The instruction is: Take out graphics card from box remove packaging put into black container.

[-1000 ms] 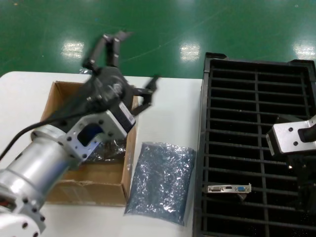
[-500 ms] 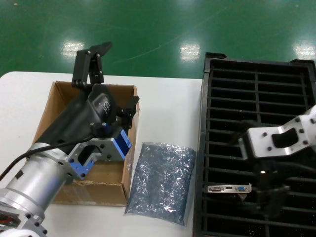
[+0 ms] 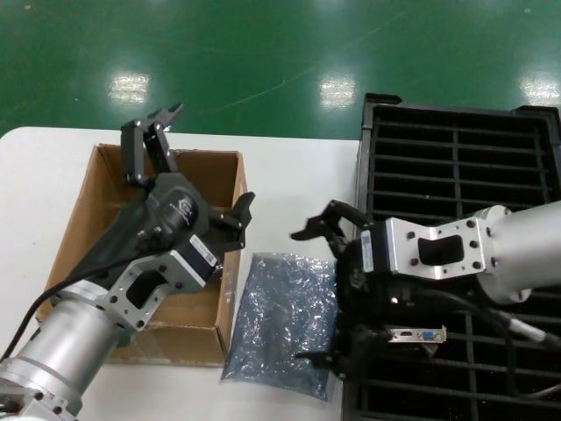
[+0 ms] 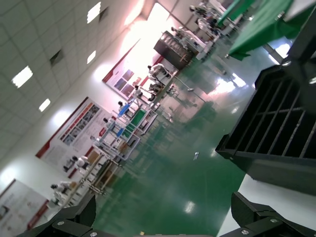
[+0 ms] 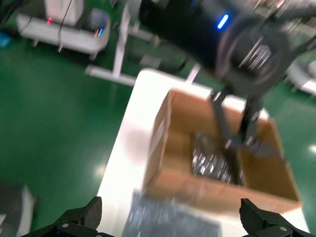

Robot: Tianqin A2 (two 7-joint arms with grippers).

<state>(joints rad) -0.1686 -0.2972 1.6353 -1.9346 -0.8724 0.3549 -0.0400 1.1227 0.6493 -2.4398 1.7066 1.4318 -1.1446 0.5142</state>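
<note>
Head view: right gripper [image 3: 317,295] over packaging [image 3: 285,311].

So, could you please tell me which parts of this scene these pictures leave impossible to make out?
- Graphics card in the black container: the head view shows only its end bracket; the rest is down in the slot.
- Box contents: the left arm hides the floor in the head view; the right wrist view is blurred.
- Packaging: the right hand overlaps its edge; contact unclear.
- Left hand: the left wrist view is aimed past the table.
</note>
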